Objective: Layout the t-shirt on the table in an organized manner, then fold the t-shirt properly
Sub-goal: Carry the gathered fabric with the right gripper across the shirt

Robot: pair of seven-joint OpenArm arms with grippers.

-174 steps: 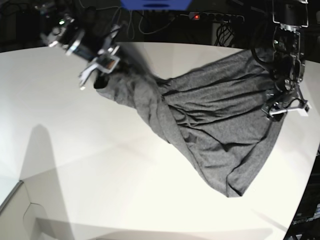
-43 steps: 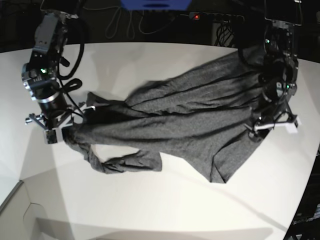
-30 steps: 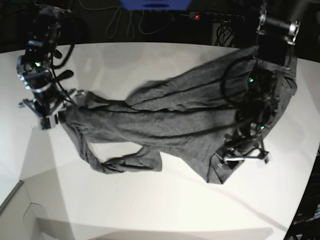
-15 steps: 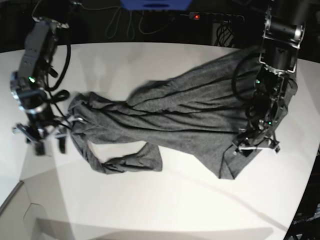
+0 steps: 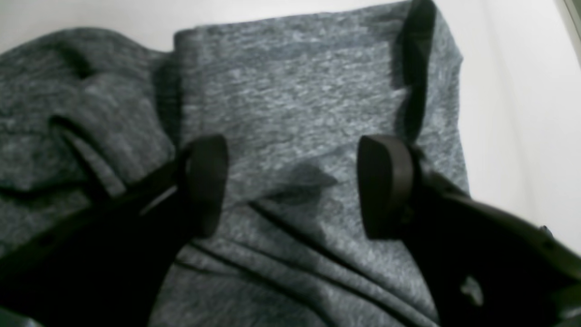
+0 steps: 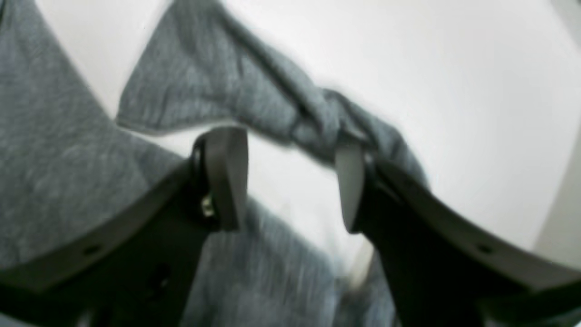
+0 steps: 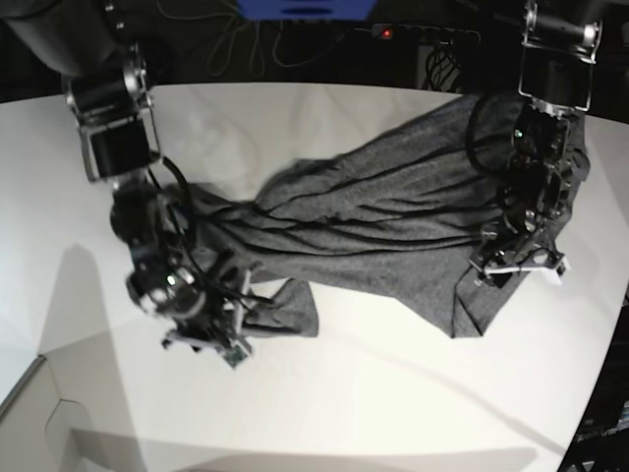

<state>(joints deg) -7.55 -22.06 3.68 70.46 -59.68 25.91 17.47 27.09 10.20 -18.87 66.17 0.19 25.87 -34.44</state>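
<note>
The dark grey t-shirt (image 7: 373, 226) lies wrinkled across the white table (image 7: 344, 423), with a twisted sleeve (image 7: 280, 320) at its near left. My right gripper (image 7: 206, 344) hovers open just left of that sleeve. In the right wrist view the twisted sleeve (image 6: 317, 118) runs past the fingertips (image 6: 224, 177), and bare table shows between them. My left gripper (image 7: 518, 264) is at the shirt's right hem. In the left wrist view it (image 5: 295, 186) stands open just above flat cloth (image 5: 295, 91), holding nothing.
Behind the table's far edge are dark cables, a power strip with a red light (image 7: 386, 32) and a blue object (image 7: 305, 8). The curved table edge (image 7: 601, 393) runs close to my left arm on the right. A seam crosses the table at the lower left (image 7: 29, 388).
My right gripper opened, let go of the shirt's left end and swung down and right to the twisted sleeve. My left gripper shifted up and right along the hem.
</note>
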